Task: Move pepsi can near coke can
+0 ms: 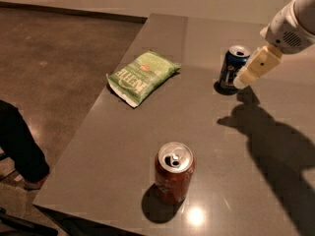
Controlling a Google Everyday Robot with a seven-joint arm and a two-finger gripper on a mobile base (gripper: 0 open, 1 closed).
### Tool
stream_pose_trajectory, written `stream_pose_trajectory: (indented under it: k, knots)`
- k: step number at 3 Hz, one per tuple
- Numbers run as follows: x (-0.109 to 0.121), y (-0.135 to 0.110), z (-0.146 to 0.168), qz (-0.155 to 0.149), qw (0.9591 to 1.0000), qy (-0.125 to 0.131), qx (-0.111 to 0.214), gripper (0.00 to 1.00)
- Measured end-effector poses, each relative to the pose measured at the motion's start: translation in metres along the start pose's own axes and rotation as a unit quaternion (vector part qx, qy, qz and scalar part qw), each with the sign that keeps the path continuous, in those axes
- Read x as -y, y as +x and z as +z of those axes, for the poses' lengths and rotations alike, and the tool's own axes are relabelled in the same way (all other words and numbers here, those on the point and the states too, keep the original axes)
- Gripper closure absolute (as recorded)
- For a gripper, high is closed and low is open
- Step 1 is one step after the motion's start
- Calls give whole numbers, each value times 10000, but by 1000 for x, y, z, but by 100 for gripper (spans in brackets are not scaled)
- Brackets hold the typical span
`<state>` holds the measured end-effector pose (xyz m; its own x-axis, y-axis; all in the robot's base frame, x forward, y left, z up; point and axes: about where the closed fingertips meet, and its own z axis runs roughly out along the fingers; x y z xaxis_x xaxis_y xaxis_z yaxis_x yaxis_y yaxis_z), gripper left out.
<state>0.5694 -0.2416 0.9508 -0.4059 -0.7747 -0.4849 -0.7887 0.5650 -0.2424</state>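
The cream gripper hung just beside the dark blue pepsi can, spread wide open. The red-brown coke can stood well apart.

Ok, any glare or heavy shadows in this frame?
Camera view: a glare spot on the table by the coke can; a dark shadow of the arm covers the right side; the tool, beside the pepsi can, is well lit.

"KETTLE" on green chip bag; gripper beside pepsi can.

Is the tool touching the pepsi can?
Cannot tell: in the camera view the tool overlaps the pepsi can at its right edge, hiding any gap.
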Motion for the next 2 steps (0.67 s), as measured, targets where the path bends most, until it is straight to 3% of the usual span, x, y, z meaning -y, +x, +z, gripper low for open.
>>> stream_pose_trajectory:
  k: [2]
  knots:
    - [18, -11, 32, 306, 9995, -36, 106, 0]
